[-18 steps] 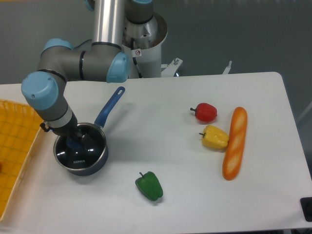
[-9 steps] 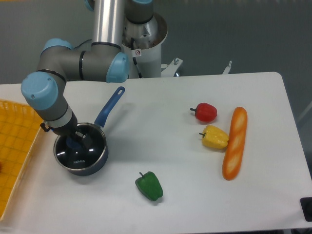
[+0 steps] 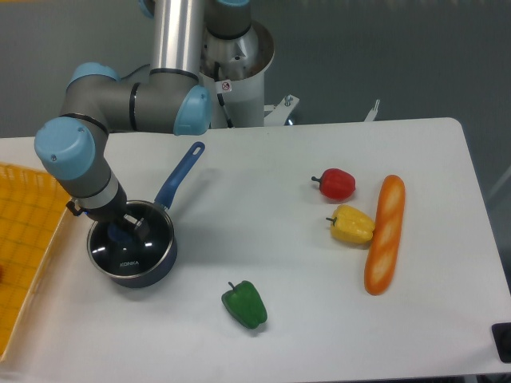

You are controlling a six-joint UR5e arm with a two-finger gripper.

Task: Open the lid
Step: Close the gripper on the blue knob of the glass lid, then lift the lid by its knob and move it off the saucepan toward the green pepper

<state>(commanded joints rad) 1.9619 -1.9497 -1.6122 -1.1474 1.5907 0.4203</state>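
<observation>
Directly beneath the end effector, closed on its knob, sits the lid.

UR5e arm reaching from its base at 12 o'clock toward 8 o'clock, wrist pointing down; gripper low, finger spacing not discernible

Over the saucepan we cannot tell whether the gripper grips the lid's blue knob, which the wrist half hides, the lid's white lettering reads KONKA, and left of the saucepan the yellow tray runs off the picture's edge.
</observation>
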